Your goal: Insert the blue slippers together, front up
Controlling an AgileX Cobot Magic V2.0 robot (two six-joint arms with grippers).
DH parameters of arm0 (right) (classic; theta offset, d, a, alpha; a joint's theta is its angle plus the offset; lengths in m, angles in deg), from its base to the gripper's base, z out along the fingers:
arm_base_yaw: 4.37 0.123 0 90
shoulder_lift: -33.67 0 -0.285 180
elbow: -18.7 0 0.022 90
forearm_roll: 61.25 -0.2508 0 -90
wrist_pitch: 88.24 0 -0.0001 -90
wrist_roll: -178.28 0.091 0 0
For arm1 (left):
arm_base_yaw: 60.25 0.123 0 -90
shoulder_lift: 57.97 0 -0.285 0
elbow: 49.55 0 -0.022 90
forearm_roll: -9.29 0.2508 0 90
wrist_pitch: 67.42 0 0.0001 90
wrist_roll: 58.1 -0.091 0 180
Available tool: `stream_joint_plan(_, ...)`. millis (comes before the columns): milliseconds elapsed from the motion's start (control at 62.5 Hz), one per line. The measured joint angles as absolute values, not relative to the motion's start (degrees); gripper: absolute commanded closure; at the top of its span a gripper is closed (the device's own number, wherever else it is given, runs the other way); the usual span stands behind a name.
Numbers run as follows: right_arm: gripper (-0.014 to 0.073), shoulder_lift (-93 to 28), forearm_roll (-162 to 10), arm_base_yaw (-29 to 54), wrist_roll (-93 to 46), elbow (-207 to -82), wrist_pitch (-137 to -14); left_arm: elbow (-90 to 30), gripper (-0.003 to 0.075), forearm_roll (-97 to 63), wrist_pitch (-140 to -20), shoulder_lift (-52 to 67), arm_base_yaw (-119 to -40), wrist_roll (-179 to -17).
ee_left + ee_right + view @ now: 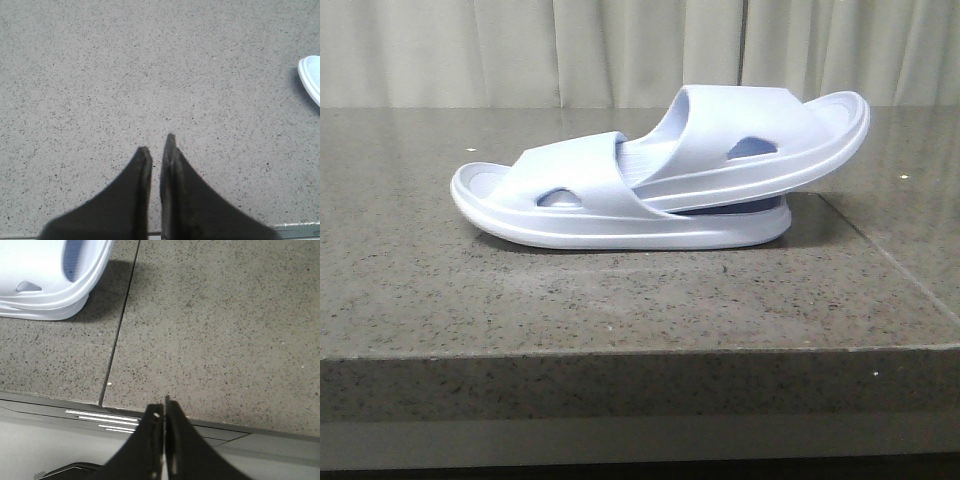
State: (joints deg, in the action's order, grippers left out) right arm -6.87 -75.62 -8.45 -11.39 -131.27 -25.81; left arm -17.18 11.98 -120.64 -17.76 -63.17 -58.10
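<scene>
left gripper [157, 147] closed, right gripper [161, 407] seemingly closed, empty

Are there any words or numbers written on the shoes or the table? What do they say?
None: no word, number, brand or sign can be read in any view.
The blue slippers: plain, no print showing.
The stone table: only speckles.
White stripes at the table edge in the right wrist view: just lines, not letters.

front: low, level, near table [620, 300] edge | wrists: steep downward, close | shared: blue slippers [660, 175], partly
</scene>
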Motion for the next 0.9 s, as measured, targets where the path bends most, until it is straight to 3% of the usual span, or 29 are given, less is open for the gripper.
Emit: stream_joint_plan(896, 0.0662, -6.87, -75.53, -8.45, -11.39, -131.27, -24.37, -17.18, 0.0741, 11.52, -119.40, -17.76, -63.17, -58.10)
